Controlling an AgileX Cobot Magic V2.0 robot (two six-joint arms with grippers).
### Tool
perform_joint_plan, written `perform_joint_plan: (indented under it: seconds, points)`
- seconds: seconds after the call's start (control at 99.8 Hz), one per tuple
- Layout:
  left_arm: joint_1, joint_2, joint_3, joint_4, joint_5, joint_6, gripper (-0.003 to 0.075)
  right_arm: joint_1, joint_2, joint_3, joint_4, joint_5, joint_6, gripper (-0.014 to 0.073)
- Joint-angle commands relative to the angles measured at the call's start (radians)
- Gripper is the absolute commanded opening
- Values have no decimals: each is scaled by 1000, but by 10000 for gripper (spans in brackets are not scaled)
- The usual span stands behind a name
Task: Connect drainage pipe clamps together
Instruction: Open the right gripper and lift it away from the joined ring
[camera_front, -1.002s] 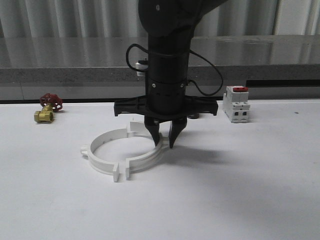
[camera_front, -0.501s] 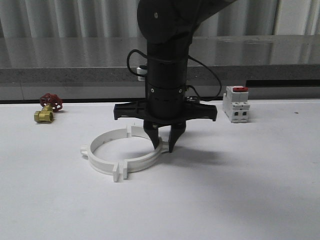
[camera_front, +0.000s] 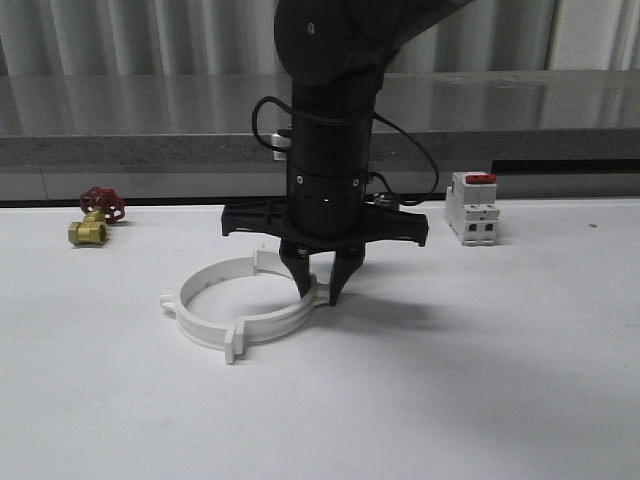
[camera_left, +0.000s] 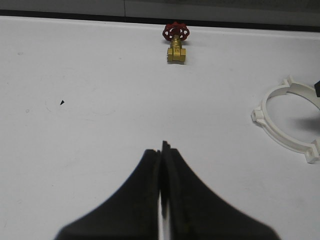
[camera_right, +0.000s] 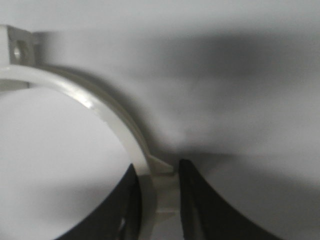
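The two white drainage pipe clamps (camera_front: 245, 305) lie flat on the white table (camera_front: 480, 390) as one ring, a little left of the middle of the scene, with the near end tabs (camera_front: 236, 343) meeting at the ring's near edge and another pair of tabs at its far edge. The right gripper (camera_front: 320, 283) points straight down over the right side of the ring, its two black fingers (camera_front: 343, 275) straddling the band there: one finger stands inside the ring and the other outside it, with the band and its small mid-arc tab between them. In the right wrist view the band (camera_right: 120, 130) curves down into the gap between the fingers (camera_right: 197, 200), which sit narrowly apart and close against both faces of the plastic, pinching it at the tab (camera_right: 161, 167). The left gripper (camera_left: 162, 150) hangs over bare table to the left of the ring, its fingers pressed together with nothing between them, and the left half of the ring (camera_left: 287, 122) lies well apart from it. A brass valve with a red handwheel (camera_front: 95, 218) rests at the far left, and a white switch block with a red top (camera_front: 473, 208) stands at the far right
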Motion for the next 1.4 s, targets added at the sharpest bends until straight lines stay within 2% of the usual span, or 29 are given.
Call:
perform_joint_plan:
  seconds: [0.0,0.271,0.391,0.551,0.872,0.892,1.113,1.393]
  points:
    - [5,5,-27,5,-59,1,-20,4,-48,-24,13,-10,0,119]
    - [5,5,-27,5,-59,1,-20,4,-48,-24,14,-9,0,365]
    - [5,5,-27,5,-59,1,-20,4,-48,-24,14,-10,0,431]
    - [5,5,-27,5,-59,1,-20,3,-67,-24,0,-10,-22,437]
    - [5,5,-27,5,-59,1,-20,-38,-219,-20,-2,26,-303,437]
    - [5,5,-27,5,-59,1,-20,-57,-262,-6,-2,28,-350,437]
    - [5,5,-27,5,-59,1,-20,-165,-465,148,-2,-7,-440,437]
    - [5,5,-27,5,-59,1,-20,-418,-821,472,-2,-52,-533,437]
